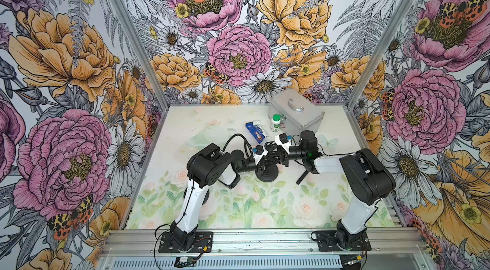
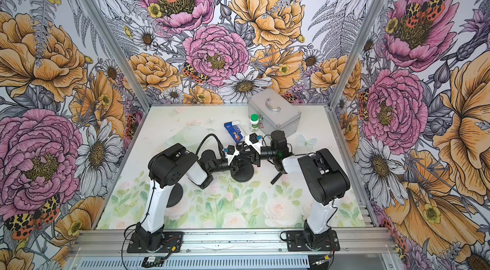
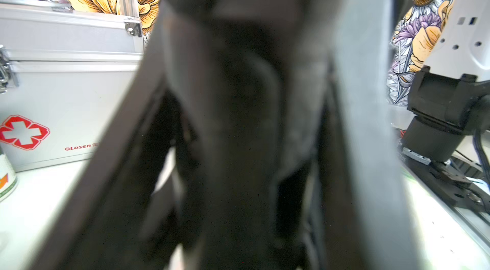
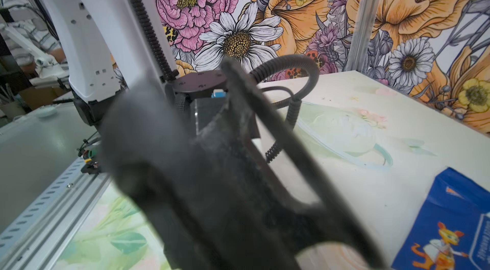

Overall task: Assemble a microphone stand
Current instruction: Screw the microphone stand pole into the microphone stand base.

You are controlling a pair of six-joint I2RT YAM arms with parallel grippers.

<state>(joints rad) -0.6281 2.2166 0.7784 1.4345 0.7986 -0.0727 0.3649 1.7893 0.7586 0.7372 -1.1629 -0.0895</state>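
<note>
The round black stand base [image 1: 267, 175] [image 2: 242, 174] sits mid-table. Both arms meet right above it. My left gripper [image 1: 265, 161] reaches in from the left and is shut on the black stand post rising from the base. My right gripper [image 1: 271, 149] comes in from the right, and its jaws are closed at the same post. In the left wrist view a grey finger [image 3: 366, 96] stands beside a dark blur that fills the middle. In the right wrist view a thin black finger [image 4: 265, 128] lies close to the other one, with dark material between them. The post itself is hidden.
A loose black rod [image 1: 302, 177] lies right of the base, partly under the right arm. Another black disc [image 2: 173, 194] lies under the left arm. At the back stand a silver first-aid case [image 1: 297, 112], a green-capped white bottle [image 1: 275, 122] and a blue carton [image 1: 256, 133].
</note>
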